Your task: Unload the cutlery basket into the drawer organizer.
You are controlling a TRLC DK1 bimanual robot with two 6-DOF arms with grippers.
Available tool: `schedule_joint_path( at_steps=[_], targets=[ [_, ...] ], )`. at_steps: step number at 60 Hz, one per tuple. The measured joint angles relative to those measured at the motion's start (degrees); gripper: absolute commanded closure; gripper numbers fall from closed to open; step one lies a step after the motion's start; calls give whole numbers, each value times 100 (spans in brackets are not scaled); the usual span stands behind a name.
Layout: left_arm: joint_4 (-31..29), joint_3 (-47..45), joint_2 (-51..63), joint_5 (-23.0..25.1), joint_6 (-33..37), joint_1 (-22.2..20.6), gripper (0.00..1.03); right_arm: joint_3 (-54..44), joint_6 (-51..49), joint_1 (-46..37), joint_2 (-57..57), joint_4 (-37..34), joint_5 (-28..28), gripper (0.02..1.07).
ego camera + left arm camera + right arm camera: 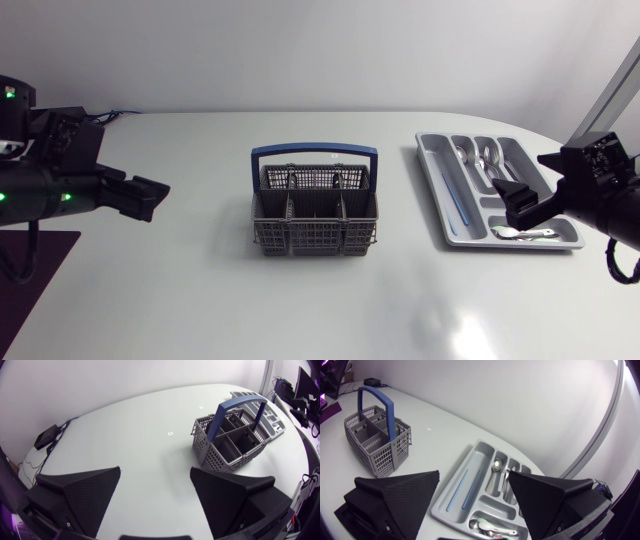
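White worktop (200,300) is seen, with the cutlery basket (316,205) placed at its middle and the drawer organizer (520,160) at the right. Jaws of the left arm (60,190) are released, well apart from the basket; those of the right arm (600,190) are released over the organizer's near end.

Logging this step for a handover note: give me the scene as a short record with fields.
basket: cutlery basket, grey, blue-handled, upright mid-table, no cutlery visible inside
organizer: drawer organizer, at the table's right side, apart from the basket
contents: spoons in long slots, two blue sticks, small spoons in the cross slot
left end effector: open, empty, away from the basket
right end effector: open, empty, by the organizer
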Motion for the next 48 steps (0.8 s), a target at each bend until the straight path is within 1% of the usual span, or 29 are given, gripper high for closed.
schedule_joint_path(
  at_steps=[6,16,28,48],
  targets=[
    [66,-260,-376,0,0,85,5,-269,20,-170,-372,-2,-72,7],
    [361,-802,-1178,0,-2,85,5,-658,20,-302,-1213,-20,-85,7],
    [546,-1325,-1655,0,0,111,5,-1023,26,-302,-2020,-125,-79,7],
    [962,-2009,-2616,0,-2,127,5,-1646,769,11,-2986,-127,367,7]
  ],
)
